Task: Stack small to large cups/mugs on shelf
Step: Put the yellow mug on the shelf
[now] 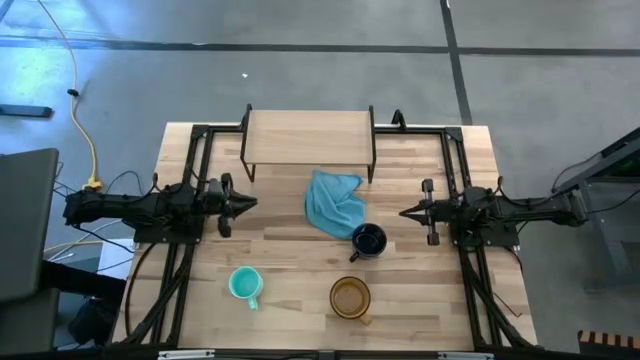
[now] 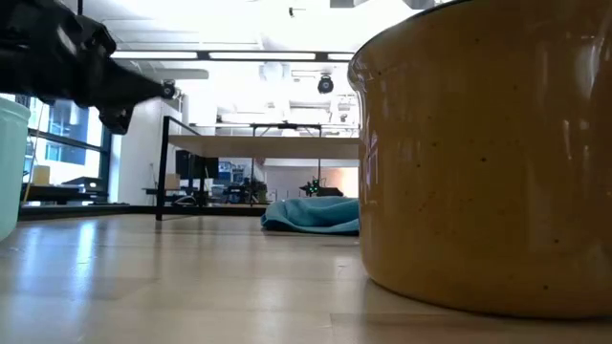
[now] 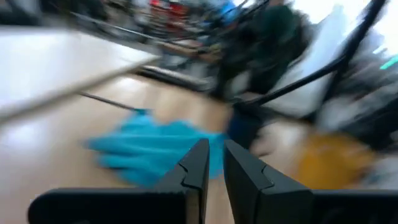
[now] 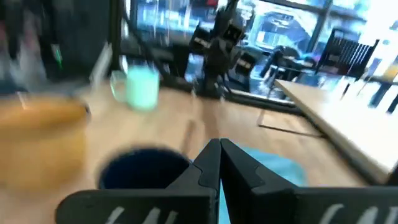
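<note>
Three mugs stand upright on the table's near half: the small teal mug [image 1: 244, 284] near left, the amber mug [image 1: 350, 297] near centre, and the navy mug [image 1: 368, 240] just beyond it, beside the light blue cloth [image 1: 333, 203]. The shelf [image 1: 308, 137] stands on black legs at the far edge with nothing on its board. My left gripper [image 1: 247, 203] hovers left of the cloth, its fingers [image 3: 200, 163] a narrow gap apart. My right gripper [image 1: 405, 212] hovers right of the cloth with fingers [image 4: 211, 158] shut. Neither touches anything.
The crumpled blue cloth [image 2: 311, 212] lies on the table just in front of the shelf [image 2: 263, 145]. Black arm frames run along the table's left and right sides [image 1: 185, 250]. The amber mug [image 2: 478, 162] stands close to the near edge.
</note>
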`<state>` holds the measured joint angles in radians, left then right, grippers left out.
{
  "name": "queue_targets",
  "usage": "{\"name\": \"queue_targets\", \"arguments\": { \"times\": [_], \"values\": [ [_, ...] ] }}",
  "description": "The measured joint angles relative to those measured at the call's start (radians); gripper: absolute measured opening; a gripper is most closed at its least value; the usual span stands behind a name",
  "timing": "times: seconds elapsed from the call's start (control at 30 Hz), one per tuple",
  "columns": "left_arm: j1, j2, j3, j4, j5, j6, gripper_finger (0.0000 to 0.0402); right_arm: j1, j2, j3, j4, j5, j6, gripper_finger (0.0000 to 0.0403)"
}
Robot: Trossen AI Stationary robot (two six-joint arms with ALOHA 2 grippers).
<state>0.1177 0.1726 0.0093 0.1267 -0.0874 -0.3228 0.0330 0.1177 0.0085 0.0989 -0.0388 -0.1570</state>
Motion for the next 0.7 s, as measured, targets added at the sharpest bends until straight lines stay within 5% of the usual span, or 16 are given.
{"name": "queue_targets", "arguments": {
  "times": [0.1, 0.27, 0.7],
  "values": [
    [0.000, 0.000, 0.001, 0.040, 0.072, -0.168, 0.0037, 0.000, 0.000, 0.000, 0.085, 0.002, 0.248, 0.0000],
    [0.000, 0.000, 0.000, 0.108, 0.080, -0.241, 0.0037, 0.000, 0.000, 0.000, 0.251, 0.008, 0.560, 0.0000],
    [0.000, 0.000, 0.000, 0.107, 0.079, -0.440, 0.0037, 0.000, -0.001, 0.003, 0.722, 0.009, 0.704, 0.0000]
  ]
}}
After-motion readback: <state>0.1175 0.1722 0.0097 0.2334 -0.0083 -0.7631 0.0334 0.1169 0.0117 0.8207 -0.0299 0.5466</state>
